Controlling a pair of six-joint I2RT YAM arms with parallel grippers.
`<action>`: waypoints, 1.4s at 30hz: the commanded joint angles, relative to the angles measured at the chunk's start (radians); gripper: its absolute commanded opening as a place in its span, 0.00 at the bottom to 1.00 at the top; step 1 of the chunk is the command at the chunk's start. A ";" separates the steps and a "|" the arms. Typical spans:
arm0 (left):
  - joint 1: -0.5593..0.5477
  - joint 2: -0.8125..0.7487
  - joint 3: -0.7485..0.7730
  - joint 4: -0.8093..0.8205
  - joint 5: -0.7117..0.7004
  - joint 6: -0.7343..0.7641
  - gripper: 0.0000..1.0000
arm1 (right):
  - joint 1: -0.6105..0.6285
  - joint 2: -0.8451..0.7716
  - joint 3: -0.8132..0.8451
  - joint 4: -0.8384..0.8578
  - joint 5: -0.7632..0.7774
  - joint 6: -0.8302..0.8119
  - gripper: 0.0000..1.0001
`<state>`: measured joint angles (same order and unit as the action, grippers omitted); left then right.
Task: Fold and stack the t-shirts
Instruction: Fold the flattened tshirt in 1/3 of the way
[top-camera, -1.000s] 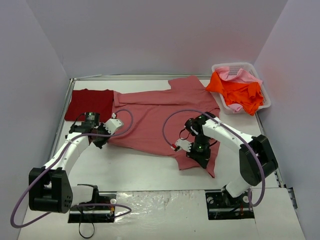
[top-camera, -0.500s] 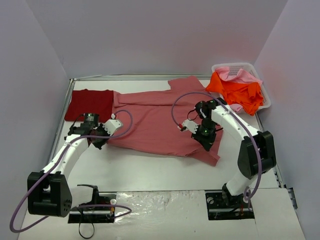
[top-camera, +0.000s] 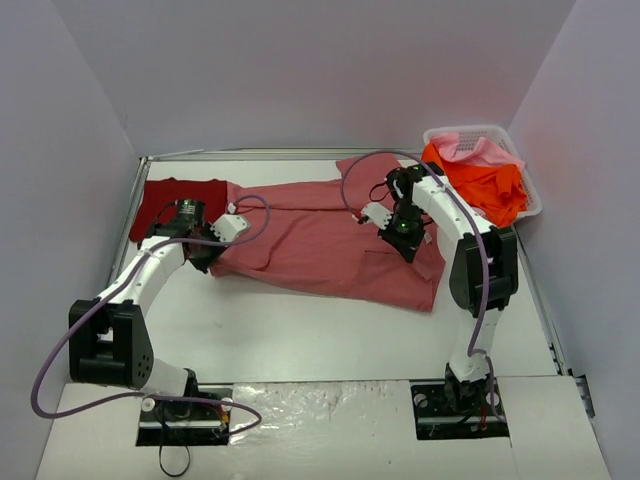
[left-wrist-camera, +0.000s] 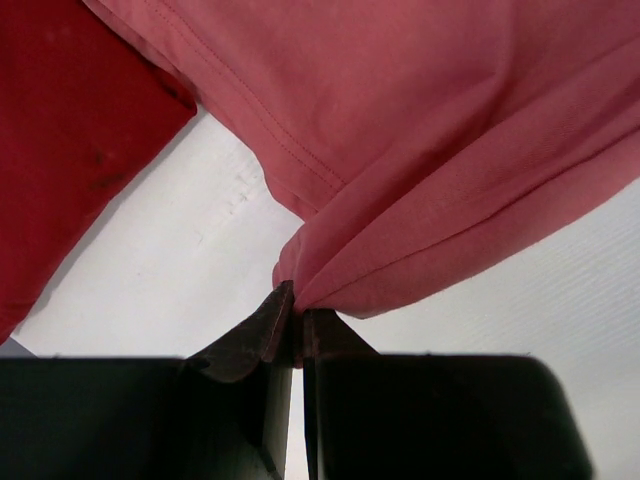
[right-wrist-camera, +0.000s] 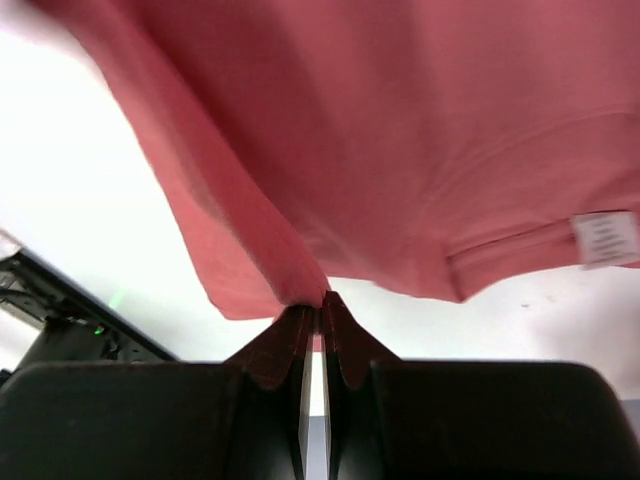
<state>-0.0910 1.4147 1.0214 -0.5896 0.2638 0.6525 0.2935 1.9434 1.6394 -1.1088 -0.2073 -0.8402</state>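
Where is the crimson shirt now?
Top view: the crimson shirt lies at the table's far-left corner, beside the rose shirt's left end, just beyond the left gripper.

The rose shirt (left-wrist-camera: 450, 120) is soft, matt knit cloth with stitched hems and a small white label (right-wrist-camera: 605, 240). The crimson shirt (left-wrist-camera: 60, 150) is matt cloth too. The tabletop (left-wrist-camera: 180, 260) is white, smooth and faintly ribbed. The basket (top-camera: 465, 133) is white plastic lattice.

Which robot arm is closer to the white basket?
Right. The right pincer holds the rose shirt near the basket; the left pincer holds the shirt's far end, beside the crimson shirt.
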 joint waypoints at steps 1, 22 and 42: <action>-0.010 0.033 0.058 -0.023 -0.006 0.016 0.03 | -0.019 0.054 0.108 -0.075 0.062 -0.007 0.00; -0.049 0.302 0.249 0.001 -0.083 0.042 0.02 | -0.057 0.350 0.435 -0.074 0.092 -0.005 0.00; -0.064 0.294 0.256 0.129 -0.189 -0.005 0.18 | -0.100 0.348 0.462 -0.011 0.063 0.049 0.51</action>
<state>-0.1497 1.7744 1.2678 -0.5194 0.1238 0.6693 0.2096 2.3676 2.1075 -1.0985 -0.1318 -0.8192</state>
